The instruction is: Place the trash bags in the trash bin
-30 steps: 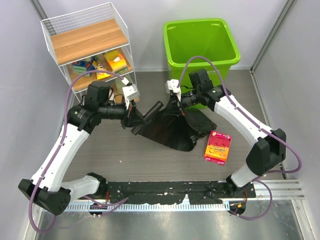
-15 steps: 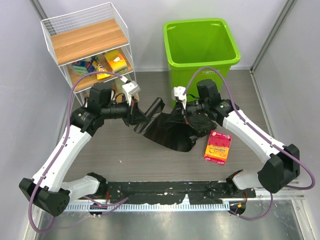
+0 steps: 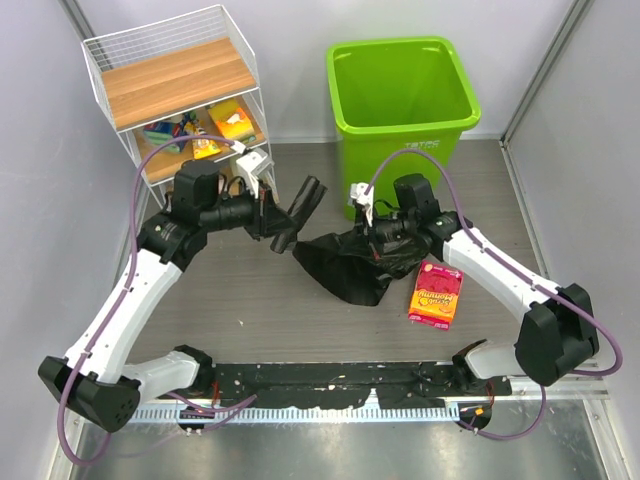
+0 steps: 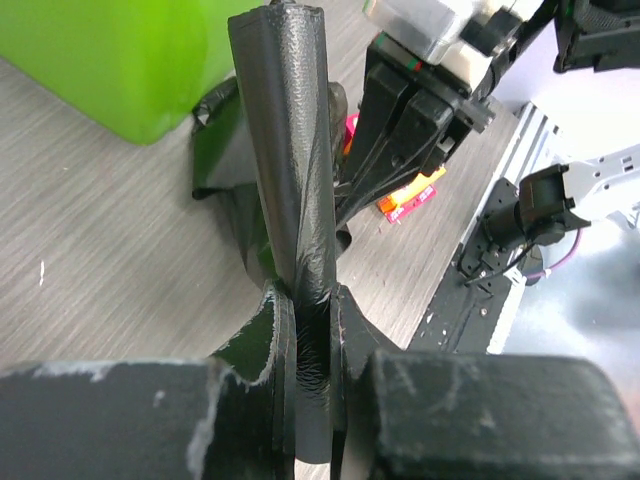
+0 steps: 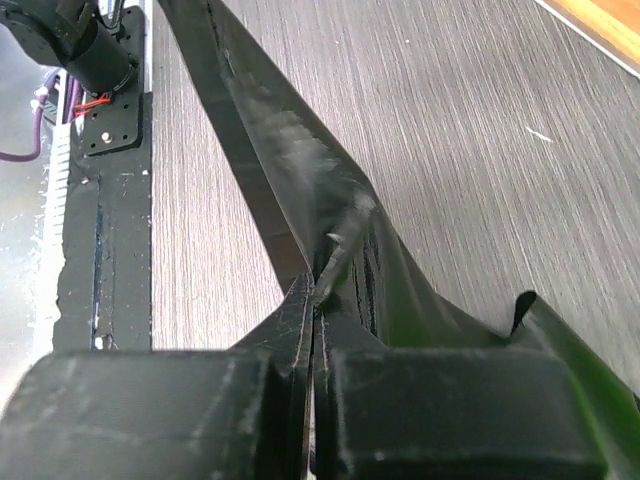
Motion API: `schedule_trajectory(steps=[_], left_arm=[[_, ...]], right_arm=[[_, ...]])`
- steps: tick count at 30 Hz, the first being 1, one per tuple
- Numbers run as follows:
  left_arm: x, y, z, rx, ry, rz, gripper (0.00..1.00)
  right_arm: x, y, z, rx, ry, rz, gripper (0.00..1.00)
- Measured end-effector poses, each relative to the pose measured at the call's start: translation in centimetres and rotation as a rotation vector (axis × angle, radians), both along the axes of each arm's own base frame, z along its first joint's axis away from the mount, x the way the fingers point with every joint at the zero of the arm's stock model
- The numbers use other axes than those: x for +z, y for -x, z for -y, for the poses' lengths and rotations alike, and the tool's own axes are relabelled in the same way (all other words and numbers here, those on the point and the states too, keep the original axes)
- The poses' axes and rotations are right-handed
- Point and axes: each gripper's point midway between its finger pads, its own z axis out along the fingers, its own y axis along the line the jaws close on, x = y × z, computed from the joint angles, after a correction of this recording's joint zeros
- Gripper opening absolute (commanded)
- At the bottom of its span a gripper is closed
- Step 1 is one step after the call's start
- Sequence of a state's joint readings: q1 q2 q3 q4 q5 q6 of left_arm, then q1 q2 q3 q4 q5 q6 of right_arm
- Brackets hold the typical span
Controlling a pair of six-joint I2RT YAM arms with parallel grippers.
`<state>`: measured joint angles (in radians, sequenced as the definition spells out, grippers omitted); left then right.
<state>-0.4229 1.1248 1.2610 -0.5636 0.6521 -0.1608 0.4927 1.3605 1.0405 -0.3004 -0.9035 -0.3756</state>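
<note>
Grey wood-grain tabletop (image 3: 230,300): left tool (image 3: 274,222) pinches black roll (image 3: 303,198), right tool (image 3: 376,237) pinches trash bag (image 3: 345,272).

Worktop (image 3: 250,310): grey, wood-grain.
Upper left of frame: white wire rack (image 3: 178,82), wooden shelves, top shelf bare. Lower shelf holds a yellow box (image 3: 233,123) and a heap of coloured packets (image 3: 172,131) just left of it.
Centre right: orange-red sponge packet (image 3: 436,293) lying flat on worktop.
Upper centre: slim black roll (image 3: 298,208), tilted, right of rack.
Bottom edge: black perforated plate (image 3: 330,382); metal rail (image 3: 560,375) at lower right.
</note>
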Motion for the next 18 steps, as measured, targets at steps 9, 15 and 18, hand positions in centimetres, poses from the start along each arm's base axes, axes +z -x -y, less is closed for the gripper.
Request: schedule_trajectory(steps=[9, 15, 18], left_arm=[[4.4, -1.9, -1.3, 0.119, 0.005, 0.12, 0.0], [11.0, -3.5, -4.0, 0.287, -0.001, 0.306, 0.0], [14.6, -4.5, -6.4, 0.421, -0.024, 0.41, 0.0]], right_arm=[[-2.3, 0.2, 2.3, -0.089, 0.051, -0.04, 0.01], [-3.4, 0.3, 3.7, -0.151, 0.104, -0.036, 0.01], [-3.8, -0.1, 4.1, -0.181, 0.128, -0.032, 0.02]])
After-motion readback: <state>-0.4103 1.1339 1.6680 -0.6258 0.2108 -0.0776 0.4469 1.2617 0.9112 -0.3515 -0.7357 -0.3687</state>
